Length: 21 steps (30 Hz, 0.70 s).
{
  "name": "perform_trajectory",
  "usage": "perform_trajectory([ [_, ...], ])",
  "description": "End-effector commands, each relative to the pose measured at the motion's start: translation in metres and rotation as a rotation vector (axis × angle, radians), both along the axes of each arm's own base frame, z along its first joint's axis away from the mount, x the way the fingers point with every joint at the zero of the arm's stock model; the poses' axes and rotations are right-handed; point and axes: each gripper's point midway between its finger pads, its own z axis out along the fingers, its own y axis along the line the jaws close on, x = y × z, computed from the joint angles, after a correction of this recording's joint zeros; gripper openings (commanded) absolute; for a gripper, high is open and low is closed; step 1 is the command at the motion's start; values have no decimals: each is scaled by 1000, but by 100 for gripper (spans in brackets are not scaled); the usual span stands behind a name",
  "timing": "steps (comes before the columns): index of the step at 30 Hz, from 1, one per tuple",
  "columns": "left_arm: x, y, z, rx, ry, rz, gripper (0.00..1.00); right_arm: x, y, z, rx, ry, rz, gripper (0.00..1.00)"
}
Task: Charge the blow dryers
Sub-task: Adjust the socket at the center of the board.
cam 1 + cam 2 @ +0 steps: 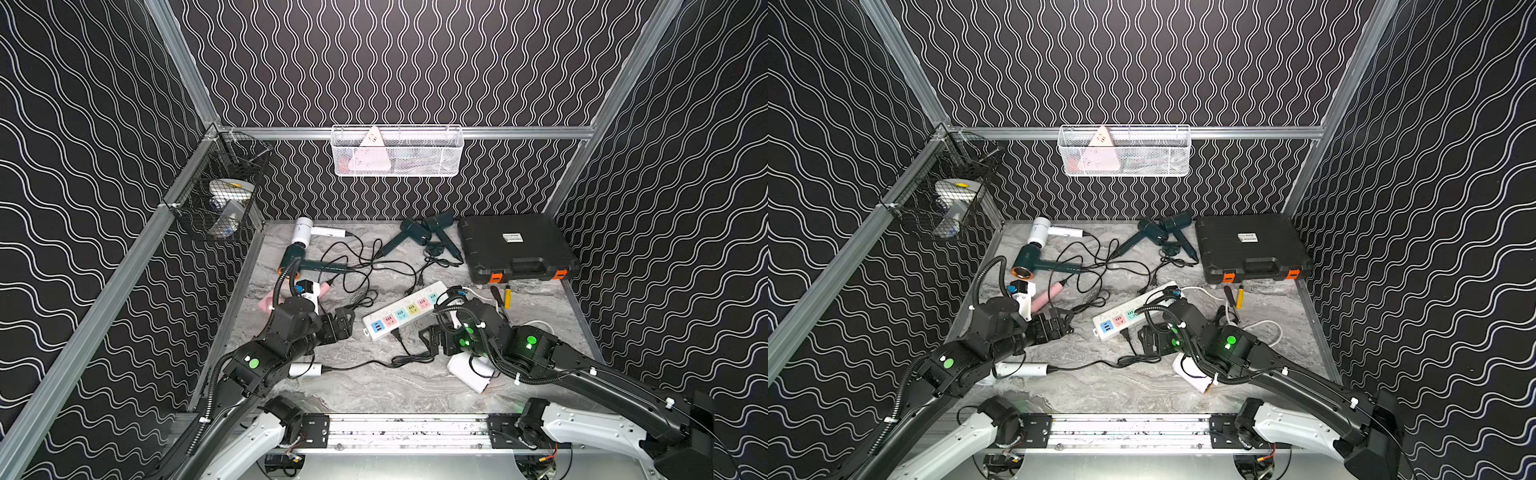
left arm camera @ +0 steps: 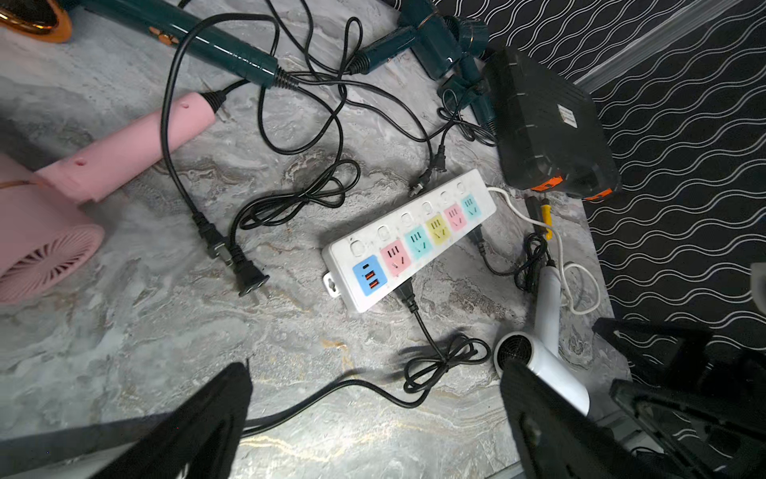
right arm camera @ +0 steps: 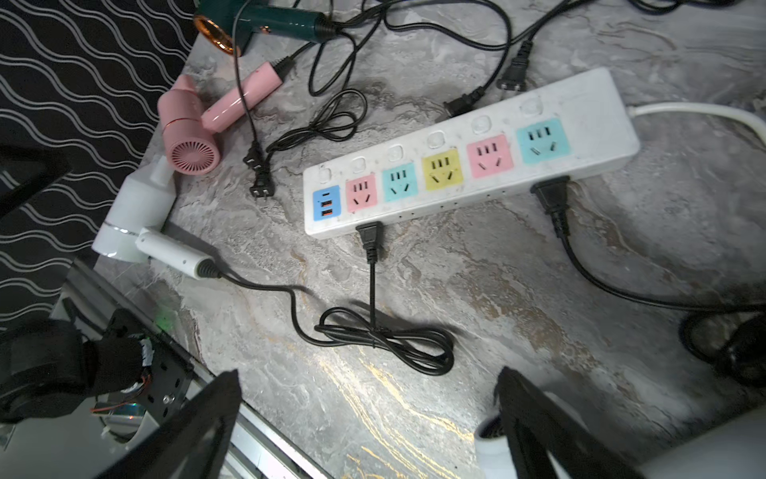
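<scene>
Around the power strip point(image 1: 405, 309) the blow dryers point(image 2: 224, 52) are lying scattered, some sockets taken. We are seeing left gripper point(image 1: 345, 322) and right gripper point(image 1: 428, 338) gaping wide, holding nothing. Crossed cords point(image 2: 298, 201) are threatening: lifting one plug may drag neighbours or slide the strip.

I'm driving this remotely, and it's clearly a robot test cell, a lab-type setup, not a home. Evidence: walls point(image 1: 395, 62) on 3 sides w/ black wavy-line covering, held by an alu profile frame point(image 1: 519, 133). A marble-look tabletop point(image 1: 353, 390) sits boxed in btw them. The left arm point(image 1: 253, 365) & right arm point(image 1: 582, 374) mount on a metal rail point(image 1: 407, 430) at the front edge, w/ bare wiring at the bases. A white mesh basket point(image 1: 428, 162) & a black wire basket point(image 1: 199, 216) hang off the frame. Several blow dryers point(image 1: 328, 266) of different kinds lie loose on the top, near a power strip point(image 1: 405, 311).
</scene>
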Motion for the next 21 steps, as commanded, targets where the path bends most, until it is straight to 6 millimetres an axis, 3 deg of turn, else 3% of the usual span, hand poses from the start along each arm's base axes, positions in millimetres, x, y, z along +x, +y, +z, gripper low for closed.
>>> perform_trajectory([
  [1, 2, 4, -10, 6, 34, 44, 99, 9, -18, -1, -43, -9, -118, 100],
  [12, 25, -13, -33, -24, 33, 22, 99, 37, -24, -7, -39, -60, -218, 100],
  [21, 69, -60, -39, -211, -4, -34, 99, 76, -20, -29, 11, 52, -196, 99],
])
